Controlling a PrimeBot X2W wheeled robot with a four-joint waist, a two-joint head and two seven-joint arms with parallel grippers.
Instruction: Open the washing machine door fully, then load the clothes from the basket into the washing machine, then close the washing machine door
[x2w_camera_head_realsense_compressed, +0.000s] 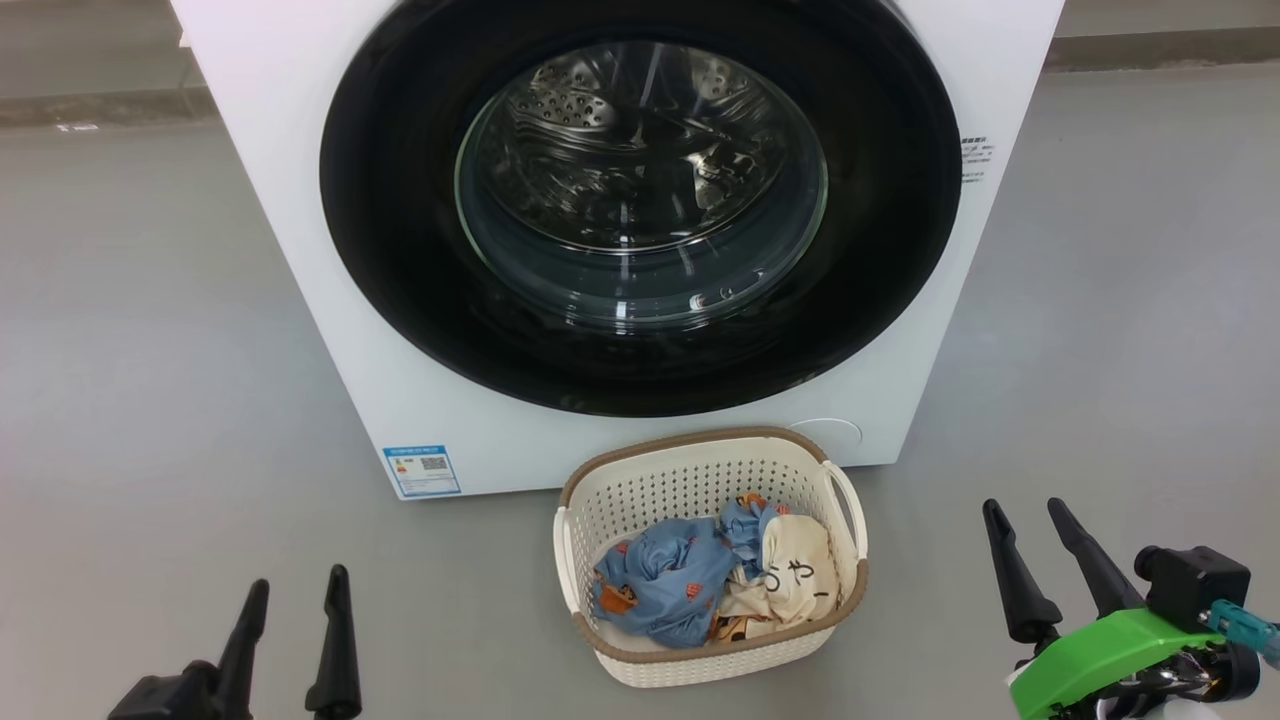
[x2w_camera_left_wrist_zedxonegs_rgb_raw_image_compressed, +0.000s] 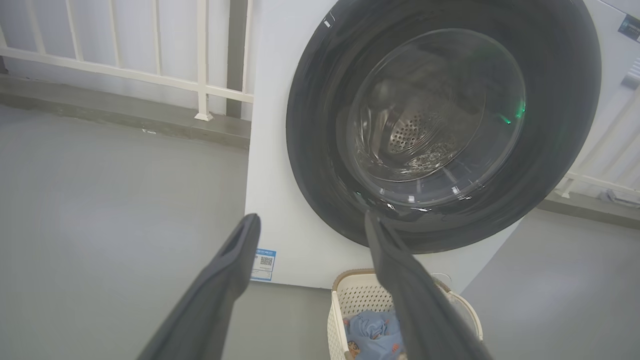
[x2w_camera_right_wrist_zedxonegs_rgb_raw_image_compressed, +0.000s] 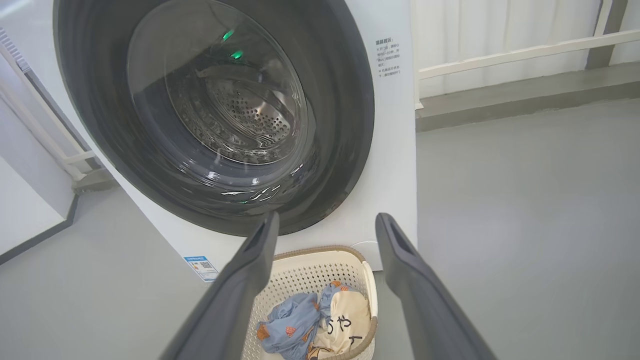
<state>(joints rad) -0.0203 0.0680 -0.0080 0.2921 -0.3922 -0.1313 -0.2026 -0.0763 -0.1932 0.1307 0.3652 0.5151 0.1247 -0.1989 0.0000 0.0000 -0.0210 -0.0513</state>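
The white washing machine (x2w_camera_head_realsense_compressed: 300, 250) stands ahead with its round black-rimmed door (x2w_camera_head_realsense_compressed: 400, 250) shut flat against the front; the steel drum shows through the glass. The cream basket (x2w_camera_head_realsense_compressed: 690, 480) with a brown rim sits on the floor right before it, holding the clothes (x2w_camera_head_realsense_compressed: 700, 580), a blue printed piece and a cream one. My left gripper (x2w_camera_head_realsense_compressed: 295, 590) is open at the lower left, well left of the basket. At the lower right my right gripper (x2w_camera_head_realsense_compressed: 1030, 510) also stands open, right of the basket. Both are empty. The wrist views show the door (x2w_camera_left_wrist_zedxonegs_rgb_raw_image_compressed: 325, 150) (x2w_camera_right_wrist_zedxonegs_rgb_raw_image_compressed: 345, 125) and basket (x2w_camera_left_wrist_zedxonegs_rgb_raw_image_compressed: 360, 295) (x2w_camera_right_wrist_zedxonegs_rgb_raw_image_compressed: 310, 270) beyond open fingers.
Grey floor (x2w_camera_head_realsense_compressed: 150, 400) spreads on both sides of the machine. A white railing (x2w_camera_left_wrist_zedxonegs_rgb_raw_image_compressed: 150, 75) and a low kerb run behind it at the left, and a railing (x2w_camera_right_wrist_zedxonegs_rgb_raw_image_compressed: 500, 52) at the right. A blue-and-white sticker (x2w_camera_head_realsense_compressed: 422, 470) marks the machine's lower left front.
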